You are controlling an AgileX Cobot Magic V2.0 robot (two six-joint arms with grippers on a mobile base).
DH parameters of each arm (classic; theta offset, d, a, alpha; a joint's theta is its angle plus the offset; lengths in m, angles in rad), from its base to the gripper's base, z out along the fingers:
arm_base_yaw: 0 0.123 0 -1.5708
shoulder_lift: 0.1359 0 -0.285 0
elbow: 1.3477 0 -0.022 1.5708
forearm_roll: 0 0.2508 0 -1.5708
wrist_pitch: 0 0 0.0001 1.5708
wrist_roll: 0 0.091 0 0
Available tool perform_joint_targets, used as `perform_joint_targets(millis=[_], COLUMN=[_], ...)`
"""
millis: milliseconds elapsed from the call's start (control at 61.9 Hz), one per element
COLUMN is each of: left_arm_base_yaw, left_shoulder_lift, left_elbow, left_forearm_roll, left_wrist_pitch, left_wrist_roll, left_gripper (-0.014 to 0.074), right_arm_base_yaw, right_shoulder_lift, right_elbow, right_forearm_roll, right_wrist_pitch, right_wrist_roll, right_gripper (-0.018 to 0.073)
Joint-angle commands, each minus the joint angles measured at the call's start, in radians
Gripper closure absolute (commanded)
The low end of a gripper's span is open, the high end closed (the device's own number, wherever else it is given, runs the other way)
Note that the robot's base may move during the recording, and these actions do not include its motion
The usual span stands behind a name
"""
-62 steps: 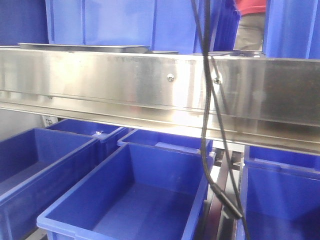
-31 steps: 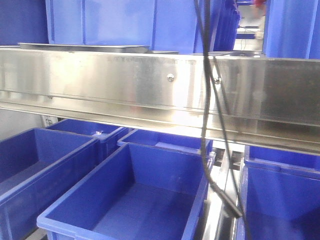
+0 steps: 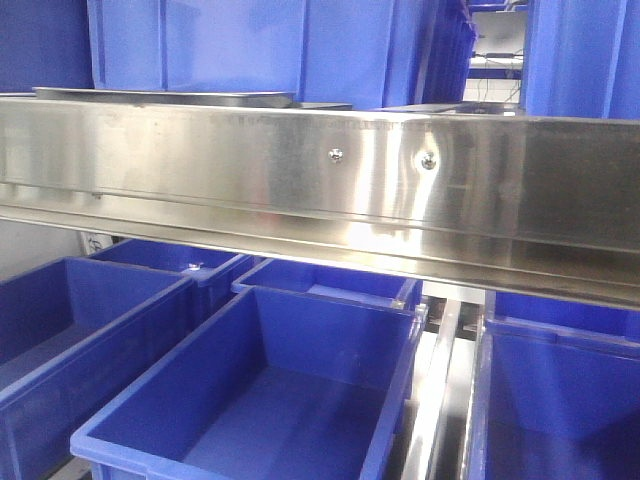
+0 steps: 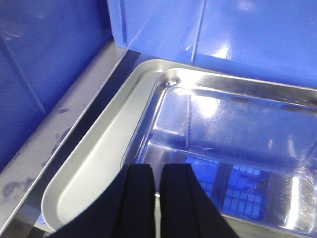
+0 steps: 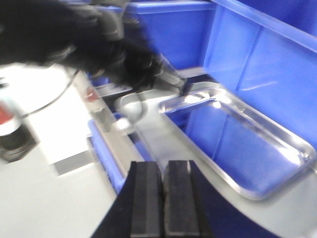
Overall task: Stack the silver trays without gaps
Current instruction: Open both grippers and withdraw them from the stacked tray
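Grip on the left is narrow: the left gripper (image 4: 156, 198) has its black fingers (image 4: 136, 198) drawn together to a slit, sitting right at the near rim of the upper tray (image 4: 237, 134). A bright speck shows in the slit, but whether the rim is actually pinched there I cannot tell. I read that placement as deliberate. The thin rim is the one handle this flat tray offers for nudging it.

The upper tray lies inside the lower tray (image 4: 94, 163) but off to one side, so a pale crescent of the lower one's floor shows along its left edge. That uneven margin is the gap I have to close, so I judge the job unfinished.

My right gripper (image 5: 161, 198) is also closed down to a hairline and holds nothing. It hangs back over the shelf edge, well apart from the silver trays (image 5: 237, 144), I take it to keep out of the way. From its camera the left arm (image 5: 114, 54) is a dark blur reaching to the trays' far corner.

Both trays lie flat, open side up, on the steel shelf (image 4: 54, 144) with their far side close against the blue bins (image 4: 223, 34). Their long axis runs along the shelf, parallel to the bin wall — slanting from upper left to lower right in the right wrist view.

From the front they are only a slim strip (image 3: 165, 96) above the shelf rail (image 3: 300, 180), at its left end
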Motion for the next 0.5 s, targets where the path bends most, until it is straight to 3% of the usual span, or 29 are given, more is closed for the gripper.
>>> perform_joint_targets(millis=[0, 291, 485], left_arm_base_yaw=[0.002, 0.002, 0.002], left_shoulder_lift=[-0.014, -0.014, -0.014], left_elbow=[-0.006, -0.006, -0.006], left_forearm_roll=[0.003, 0.003, 0.003], left_wrist_pitch=[-0.016, -0.016, -0.016], left_wrist_roll=[0.005, 0.005, 0.005], left_gripper=[0.0571, 0.0571, 0.0571], right_arm_base_yaw=[-0.002, -0.028, -0.205], right_shoulder_lift=[-0.092, -0.45, -0.721], right_elbow=[0.097, 0.512, 0.776], right_forearm_roll=[-0.012, -0.01, -0.006], right_wrist_pitch=[-0.067, -0.33, -0.49], right_wrist_roll=[-0.01, -0.01, -0.007], right_gripper=[0.0637, 0.0637, 0.0637])
